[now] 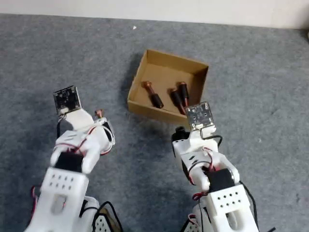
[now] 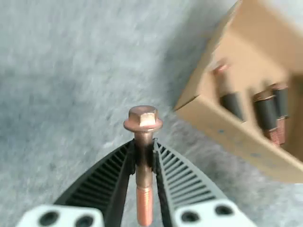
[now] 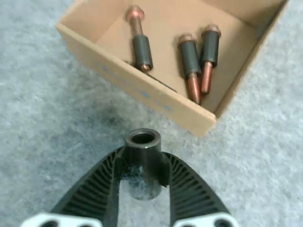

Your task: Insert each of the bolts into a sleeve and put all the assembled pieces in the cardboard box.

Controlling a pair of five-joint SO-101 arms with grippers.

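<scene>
**Two parts gripped, bolt and sleeve not yet mated**

Left gripper [image 2: 144, 150] is clamped on a copper flange bolt [image 2: 143, 124], holding it by the shank. The bolt's long axis runs along the fingers. Its hex head sits out past the fingertips and its threaded end points back toward the wrist.

Right gripper [image 3: 142, 160] is closed around a black sleeve [image 3: 142, 170], pinched at mid-body. The sleeve's axis also runs roughly along the fingers, with the open bore at the far end, past the tips.

In the high view the two grippers are well apart, with bare grey carpet between them. The sleeve lies off to the left gripper's inner side, across that gap.

Judgement: the coming move turns on lining up the bolt axis with the sleeve bore. The threaded tip is on the wrist side of the grip, so getting it into the bore looks awkward without reorienting one of the parts.

Cardboard box [image 3: 142, 92] sits just ahead of the right gripper, past the sleeve, and farther from the left gripper, ahead and to one side. It is open-topped and holds three assembled pieces lying flat:
- one [image 3: 141, 45] lies apart from the others
- two [image 3: 189, 66] [image 3: 208, 49] lie side by side, touching or nearly so

The right arm is nearer the box.

Looks: the bolt is shiny copper with a wide flange, a smooth shank and a threaded lower part. The sleeve is a matte dark, thick-walled short tube.
</scene>
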